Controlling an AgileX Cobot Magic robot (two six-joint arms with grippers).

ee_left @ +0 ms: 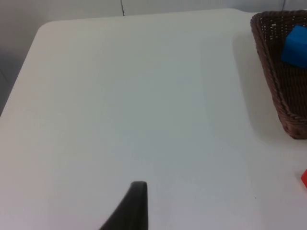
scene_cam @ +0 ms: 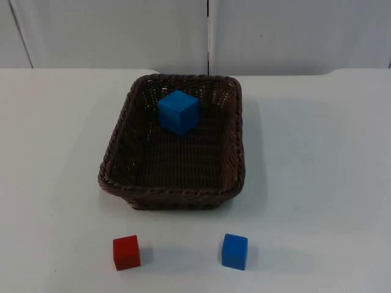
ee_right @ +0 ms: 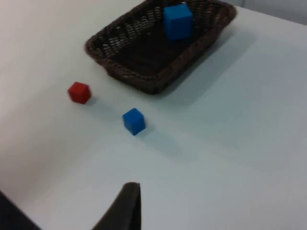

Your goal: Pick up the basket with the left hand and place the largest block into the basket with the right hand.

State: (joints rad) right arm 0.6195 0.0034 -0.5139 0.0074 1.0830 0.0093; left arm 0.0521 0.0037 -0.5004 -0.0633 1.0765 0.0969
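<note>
A dark brown woven basket (scene_cam: 116, 165) stands on the white table, mid-picture in the top view. The large blue block (scene_cam: 178, 112) lies inside it, near its far wall; it also appears in the right wrist view as the large blue block (ee_right: 178, 21) within the basket (ee_right: 144, 81). My left gripper (ee_left: 136, 206) hangs over bare table well to the left of the basket's rim (ee_left: 273, 72), holding nothing. My right gripper (ee_right: 125, 206) hovers over the table, a good way from the small blue block (ee_right: 134, 120), holding nothing.
A small red block (scene_cam: 126, 252) and a small blue block (scene_cam: 234, 251) lie on the table in front of the basket, apart from each other. The grey partition wall (scene_cam: 195, 30) closes the table's far edge. Bare table lies on both sides of the basket.
</note>
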